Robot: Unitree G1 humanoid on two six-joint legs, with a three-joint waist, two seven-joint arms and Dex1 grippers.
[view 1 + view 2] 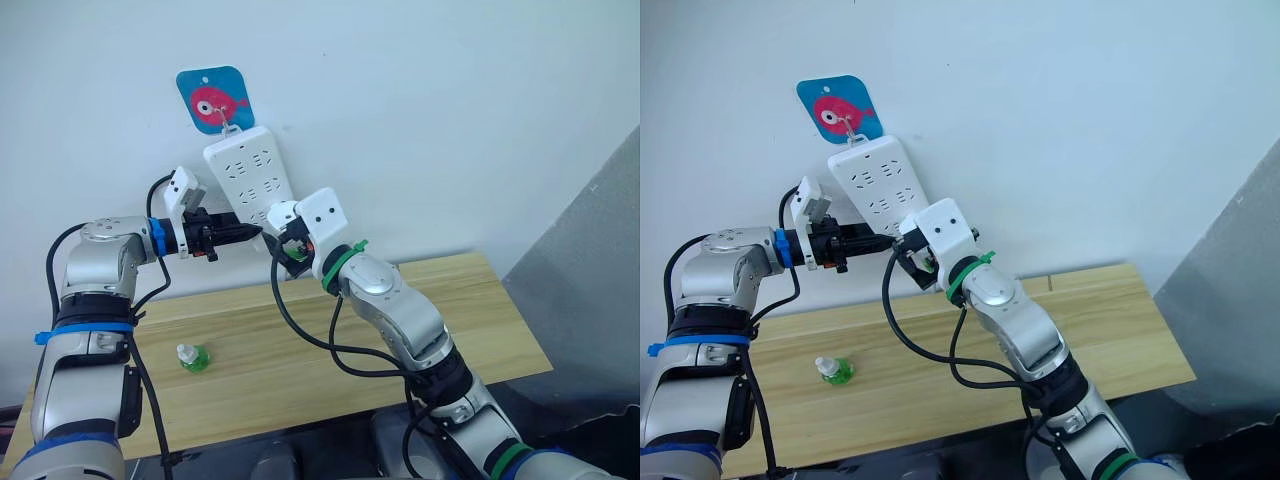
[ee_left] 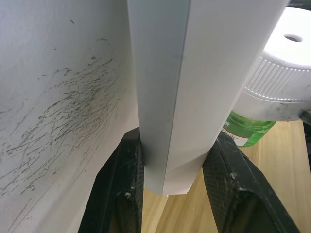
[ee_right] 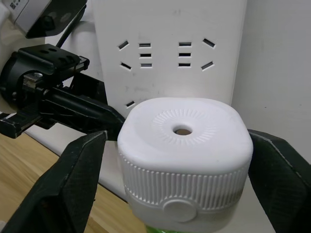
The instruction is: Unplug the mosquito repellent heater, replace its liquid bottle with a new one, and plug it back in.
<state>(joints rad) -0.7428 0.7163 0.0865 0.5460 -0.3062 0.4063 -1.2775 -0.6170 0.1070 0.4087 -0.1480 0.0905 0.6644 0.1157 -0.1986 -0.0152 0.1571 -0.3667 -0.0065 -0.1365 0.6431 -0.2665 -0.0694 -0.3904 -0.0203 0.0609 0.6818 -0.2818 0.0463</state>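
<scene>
The white mosquito repellent heater [image 3: 184,155] has a green liquid bottle [image 2: 248,131] under it. My right gripper [image 3: 180,170] is closing on its two sides at the lower end of the white power strip [image 1: 250,172] hanging on the wall. Whether its pins sit in a socket is hidden. My left gripper [image 1: 250,232] is shut on the strip's lower edge, one finger [image 2: 119,184] on each side. Another small green bottle [image 1: 192,357] lies on the wooden table [image 1: 450,320], below my left arm.
The strip hangs from a blue hook plate with a pink fish [image 1: 213,98]. A grey panel [image 1: 590,260] stands at the table's right end. Black cables loop under my right arm above the tabletop.
</scene>
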